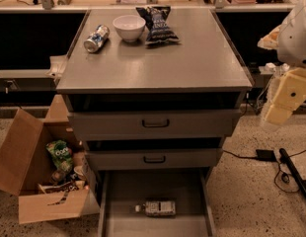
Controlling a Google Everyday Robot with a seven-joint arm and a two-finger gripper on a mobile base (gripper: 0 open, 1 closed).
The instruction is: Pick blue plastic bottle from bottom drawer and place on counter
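Bottom of the frame: the bottom drawer point(123, 201) stands open, and the blue plastic bottle point(158, 208) lies on its side on the drawer floor, cap pointing left. Higher up, the counter point(158, 63) carries a can point(96, 38), a bowl point(129, 27) and a snack bag point(158, 24). The pincer point(284, 100) hangs at the right edge, well apart from the bottle; it is spread wide.

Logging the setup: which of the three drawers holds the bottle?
The bottom drawer, pulled far out, blue plastic bottle lying on its floor; the two handled drawers above sit further in. Pincer: right of the counter.
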